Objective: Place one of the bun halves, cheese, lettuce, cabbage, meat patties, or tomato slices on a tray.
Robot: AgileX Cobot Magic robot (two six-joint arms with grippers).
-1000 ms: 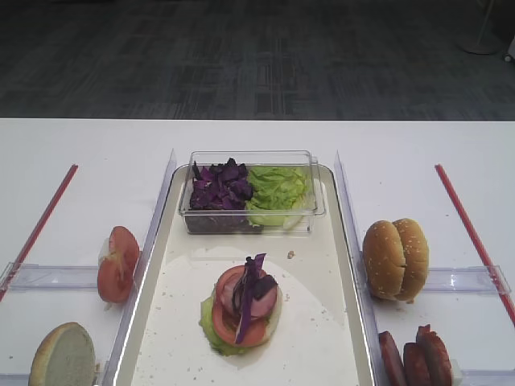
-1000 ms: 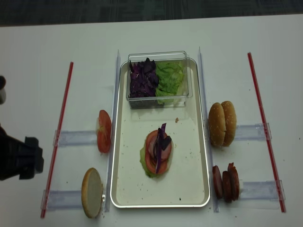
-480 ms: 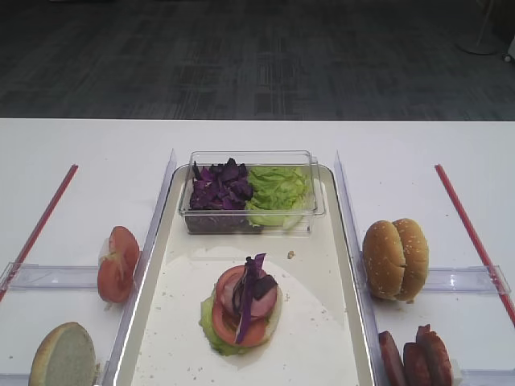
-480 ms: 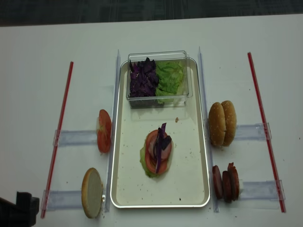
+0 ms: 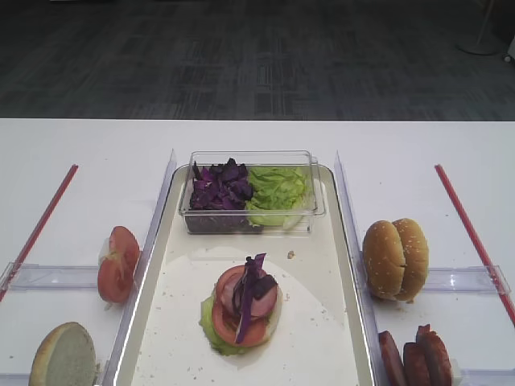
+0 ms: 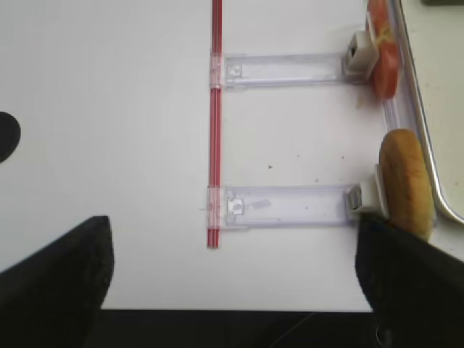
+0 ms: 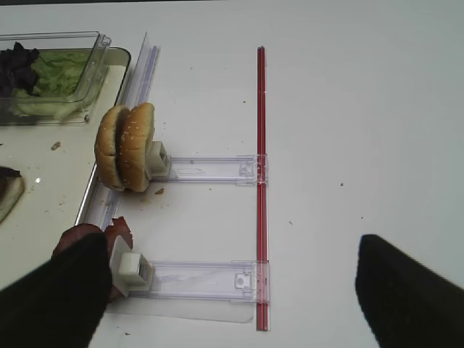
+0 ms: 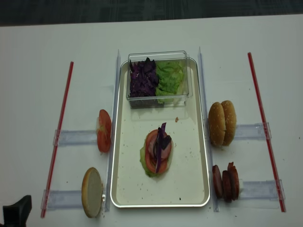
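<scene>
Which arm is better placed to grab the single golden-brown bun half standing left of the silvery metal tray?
Left. The golden-brown bun half sits right by the open left gripper, on its side of the silvery metal tray. The right gripper, also open, hangs beyond the tray near the reddish-brown meat patties.

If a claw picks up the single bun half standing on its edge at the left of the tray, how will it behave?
The bun half stands on edge against a clear plastic holder, so a push would likely tip or roll it. It looks soft, so a tight squeeze would probably dent it.
</scene>
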